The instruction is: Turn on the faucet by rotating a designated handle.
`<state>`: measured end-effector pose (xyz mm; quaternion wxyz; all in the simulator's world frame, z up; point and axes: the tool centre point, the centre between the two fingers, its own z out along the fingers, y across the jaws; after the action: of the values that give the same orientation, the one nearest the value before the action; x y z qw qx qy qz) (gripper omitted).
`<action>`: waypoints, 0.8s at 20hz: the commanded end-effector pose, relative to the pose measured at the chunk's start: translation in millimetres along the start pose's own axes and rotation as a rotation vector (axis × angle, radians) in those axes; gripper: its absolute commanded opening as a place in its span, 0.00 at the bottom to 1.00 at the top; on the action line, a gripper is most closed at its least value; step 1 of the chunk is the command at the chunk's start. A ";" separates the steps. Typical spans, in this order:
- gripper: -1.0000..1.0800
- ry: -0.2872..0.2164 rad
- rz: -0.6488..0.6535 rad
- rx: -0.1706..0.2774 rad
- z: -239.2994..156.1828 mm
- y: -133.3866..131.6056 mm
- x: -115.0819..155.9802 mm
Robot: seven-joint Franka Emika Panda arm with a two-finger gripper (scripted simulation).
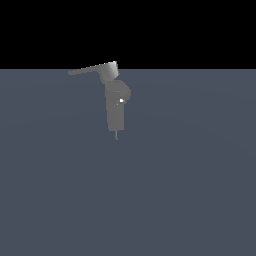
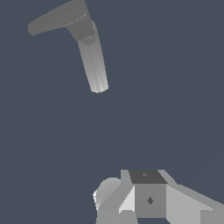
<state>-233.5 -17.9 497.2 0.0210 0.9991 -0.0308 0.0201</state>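
Observation:
The small matte grey faucet [image 1: 116, 110] stands upright in the middle of the exterior view, with a rounded bulge, a tiny white dot and a thin pin at its base. Its handle [image 1: 90, 70], a thin flat lever on a blocky hub, juts from the top toward the exterior view's left. The wrist view shows the faucet [image 2: 92, 65] and the handle [image 2: 57, 19] from above. Grey and white parts of my gripper [image 2: 148, 188] show at the wrist picture's edge, well apart from the faucet. Its fingertips are not distinct. The arm is absent from the exterior view.
A flat dark blue-grey floor [image 1: 190, 190] spreads all around the faucet, under a black background band.

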 end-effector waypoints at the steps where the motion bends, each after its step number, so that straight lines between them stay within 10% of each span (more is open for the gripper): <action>1: 0.00 -0.005 0.025 0.007 -0.7 -2.3 7.6; 16: 0.00 -0.074 0.309 0.053 5.3 -33.2 94.0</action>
<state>-148.1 5.9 496.3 -0.0073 0.9858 -0.1676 -0.0088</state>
